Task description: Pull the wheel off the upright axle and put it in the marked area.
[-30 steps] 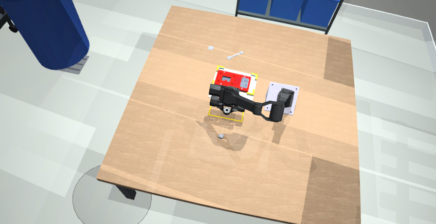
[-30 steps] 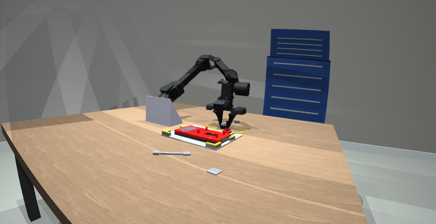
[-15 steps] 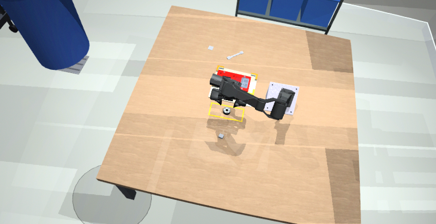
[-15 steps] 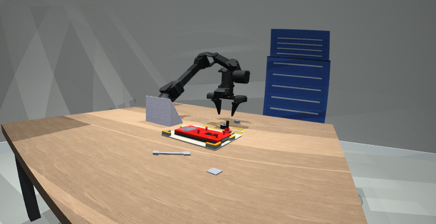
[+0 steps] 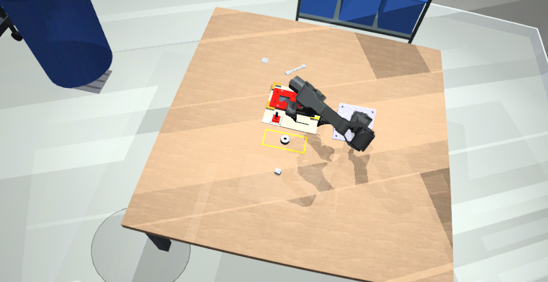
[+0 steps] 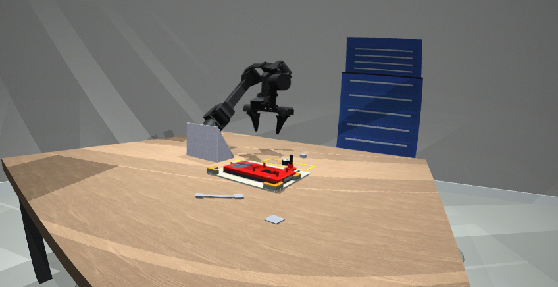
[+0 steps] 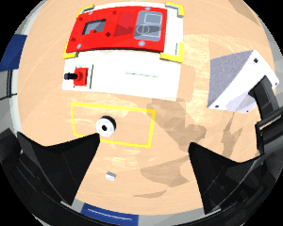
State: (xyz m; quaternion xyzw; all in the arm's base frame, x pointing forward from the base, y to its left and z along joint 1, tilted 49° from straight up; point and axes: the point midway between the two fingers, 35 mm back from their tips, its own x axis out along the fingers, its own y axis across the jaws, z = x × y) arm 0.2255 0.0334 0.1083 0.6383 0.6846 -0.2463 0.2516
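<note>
The black wheel with a white hub [image 5: 284, 139] [image 6: 285, 161] [image 7: 106, 123] lies flat on the table, inside the yellow marked outline [image 5: 305, 144] [image 7: 152, 128] and clear of its lines. The black upright axle [image 5: 276, 114] [image 6: 291, 158] [image 7: 71, 75] stands bare on its red base at the board's corner. My gripper [image 5: 306, 121] [image 6: 266, 132] [image 7: 145, 143] is wide open and empty, high above the table. It is off to one side of the wheel and touches nothing.
A white board [image 5: 307, 127] [image 7: 132, 87] carries a red panel [image 6: 254, 166] [image 7: 124, 24] between yellow-topped corner pieces. A small grey block [image 5: 277, 171] [image 6: 303, 155] [image 7: 110, 176], a thin bar [image 5: 295, 69] [image 6: 219, 196] and a flat square [image 5: 265, 60] [image 6: 274, 219] lie around it.
</note>
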